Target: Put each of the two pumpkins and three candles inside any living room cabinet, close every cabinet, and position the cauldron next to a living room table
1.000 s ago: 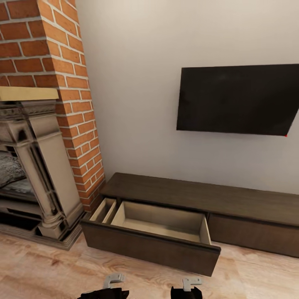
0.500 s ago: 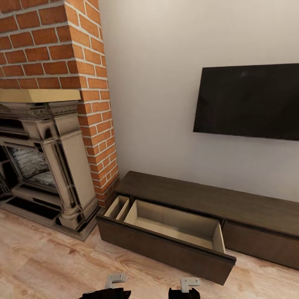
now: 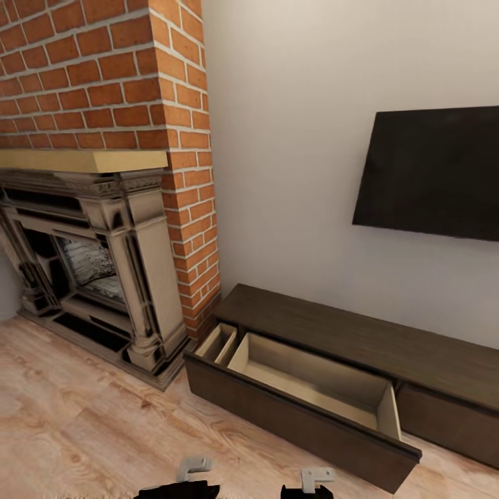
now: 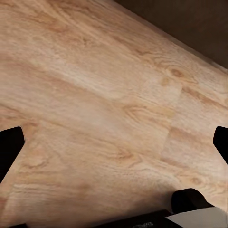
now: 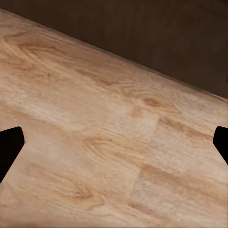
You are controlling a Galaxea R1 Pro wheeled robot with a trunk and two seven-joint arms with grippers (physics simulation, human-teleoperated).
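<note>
The long, low dark-brown cabinet (image 3: pixel 360 339) runs along the grey wall in the head view. Its left drawer (image 3: pixel 312 378) stands pulled out, and the pale beige inside looks bare. A narrow side compartment (image 3: pixel 218 343) shows at the drawer's left end, and the right drawer front (image 3: pixel 450 423) is flush. The pumpkins, candles and cauldron are out of view. My left gripper (image 4: pixel 114 142) is open over plank floor near the cabinet's dark front. My right gripper (image 5: pixel 114 142) is open too, with nothing between its fingers.
A red brick chimney (image 3: pixel 104 76) rises at the left above an ornate stone fireplace surround (image 3: pixel 132 270). A black TV (image 3: pixel 436 173) hangs on the wall over the cabinet. Light wood floor (image 3: pixel 76 423) spreads before the fireplace. My arm ends (image 3: pixel 190 471) show at the bottom edge.
The whole picture has shifted to the right, so the camera has turned left. More of the fireplace shows now. The drawer and cabinet have not moved.
</note>
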